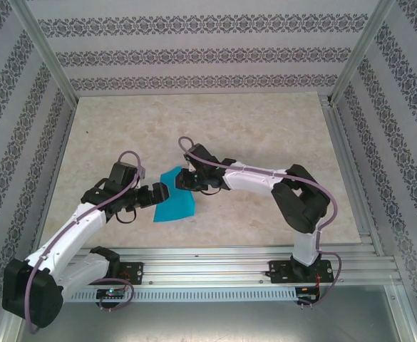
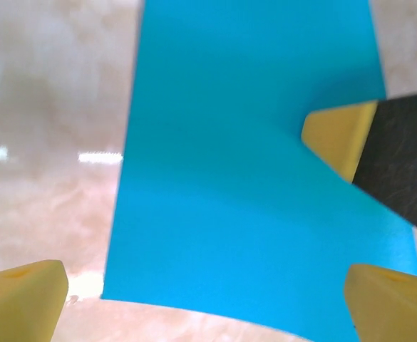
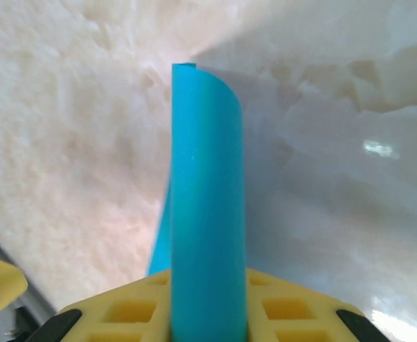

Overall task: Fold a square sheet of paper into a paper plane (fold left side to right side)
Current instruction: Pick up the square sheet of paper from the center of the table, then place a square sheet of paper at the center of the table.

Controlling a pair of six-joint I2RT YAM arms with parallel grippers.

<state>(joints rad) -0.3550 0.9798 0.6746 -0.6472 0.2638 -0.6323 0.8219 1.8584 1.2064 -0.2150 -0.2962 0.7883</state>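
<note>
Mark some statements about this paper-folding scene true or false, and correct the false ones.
1. The square sheet of paper is plain cyan-blue. True.
2. The jaws of the left gripper are shut tight. False: they stand wide apart, with the sheet's near edge between them.
3. The sheet lies completely flat. False: one part curls upward at the right gripper.
4. The left gripper is at the sheet's left edge and the right gripper at its far right part. True.
5. The table is dark wood. False: it is a pale, marbled surface.
</note>
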